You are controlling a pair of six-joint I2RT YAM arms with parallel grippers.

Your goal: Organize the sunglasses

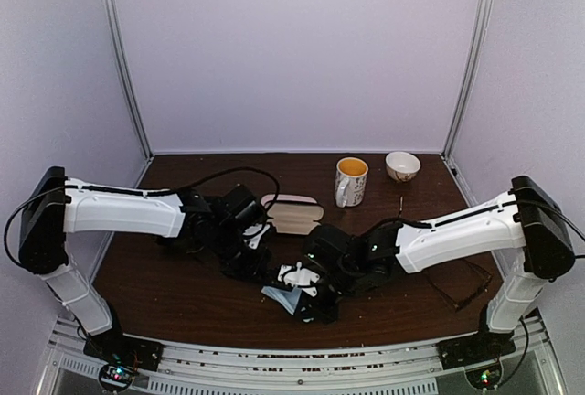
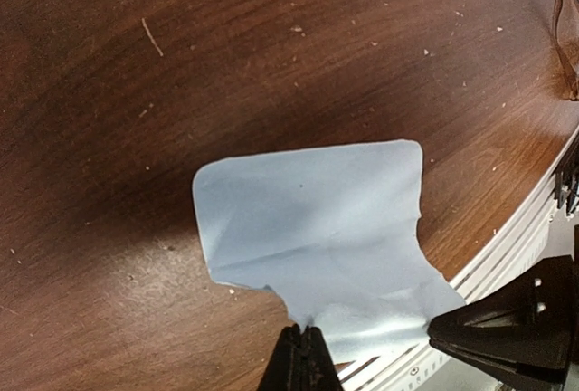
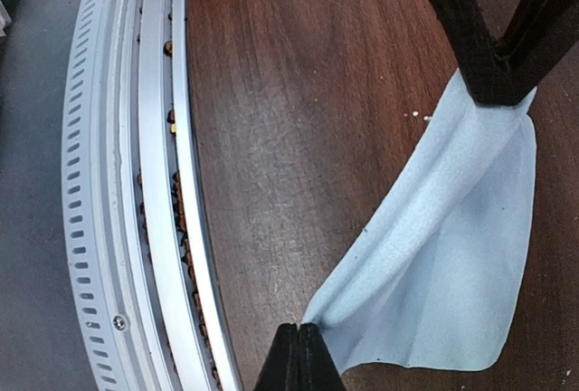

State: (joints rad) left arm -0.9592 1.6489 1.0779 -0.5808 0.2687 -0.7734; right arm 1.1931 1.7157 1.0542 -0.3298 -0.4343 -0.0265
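Now the light-blue cloth (image 2: 308,219) is pinched at two corners by the left fingers (image 2: 291,366) and the right fingers (image 3: 288,364), both fully closed, beside the tabletop (image 1: 183,276) edge. A corner could be lost to uneven pulling; the sunglasses (image 1: 460,290), lying near the base of the right arm (image 1: 457,230), could be swept.

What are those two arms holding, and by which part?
Left tool and right tool both pinch one light-blue cloth, at separate spots along its edge.
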